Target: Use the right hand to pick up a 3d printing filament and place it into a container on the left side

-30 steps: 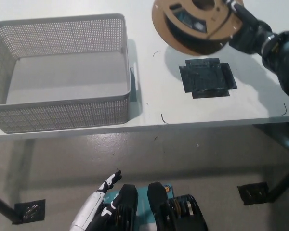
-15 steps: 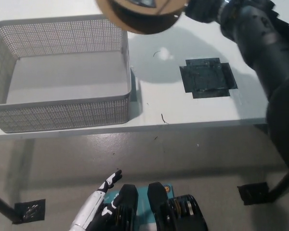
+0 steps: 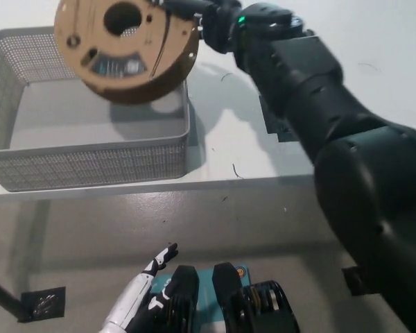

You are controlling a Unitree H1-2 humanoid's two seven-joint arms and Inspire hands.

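- The right hand was closed on the filament spool's rim, holding it in the air over the basket's right part
- The spool was tilted, its flat face and hub hole toward the camera
- Released there, it risked clipping the basket's right wall and rolling off
- The left hand rested low, fingers apart

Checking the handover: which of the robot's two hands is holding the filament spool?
The black right hand, gripping the brown filament spool above the grey mesh basket. The white left hand hangs low, holding nothing.
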